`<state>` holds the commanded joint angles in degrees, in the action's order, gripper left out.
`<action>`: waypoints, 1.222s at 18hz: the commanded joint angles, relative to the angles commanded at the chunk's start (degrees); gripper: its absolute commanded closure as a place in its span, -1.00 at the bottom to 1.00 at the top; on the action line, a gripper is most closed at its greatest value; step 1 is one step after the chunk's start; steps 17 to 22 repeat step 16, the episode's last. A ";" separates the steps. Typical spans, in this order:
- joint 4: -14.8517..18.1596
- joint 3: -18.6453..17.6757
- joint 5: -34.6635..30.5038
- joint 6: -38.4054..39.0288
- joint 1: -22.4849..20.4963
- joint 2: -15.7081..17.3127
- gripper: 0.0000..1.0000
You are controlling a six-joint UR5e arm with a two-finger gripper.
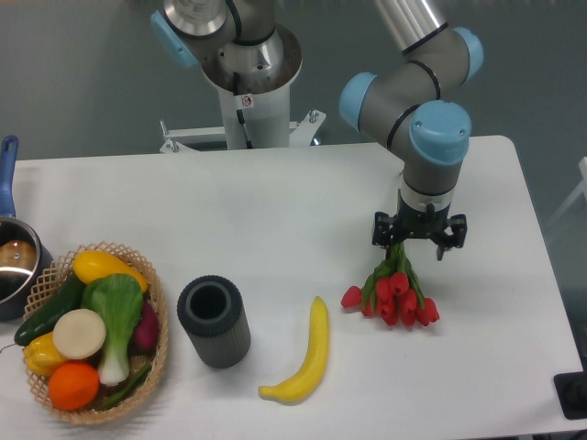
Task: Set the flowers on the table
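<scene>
The flowers (393,295), a bunch of red tulip buds on green stems, lie with their buds on the white table (275,211) at centre right. Their stems slant up and to the right toward my gripper (418,244). The gripper hangs straight down just above them. Its black fingers (381,229) stand spread apart, open, with the stem ends between them, and more stem shows below the gripper than a moment ago.
A yellow banana (306,357) lies left of the flowers, with a dark grey cylinder cup (213,321) further left. A wicker basket of vegetables (87,330) and a pot (14,261) are at the left edge. The table's right edge is close to the flowers.
</scene>
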<state>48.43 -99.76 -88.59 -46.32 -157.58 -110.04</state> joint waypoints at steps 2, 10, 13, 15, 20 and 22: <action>0.17 1.15 -0.97 -1.66 -2.11 0.18 -1.00; 1.05 1.50 -0.80 -31.52 -9.75 0.27 -1.00; 1.05 1.59 -0.71 -38.30 -11.43 0.35 -1.00; 1.14 1.59 -0.53 -39.55 -12.05 0.35 -1.00; 1.14 1.50 -0.53 -39.55 -12.22 0.35 -1.00; 1.14 1.50 -0.53 -39.55 -12.22 0.35 -1.00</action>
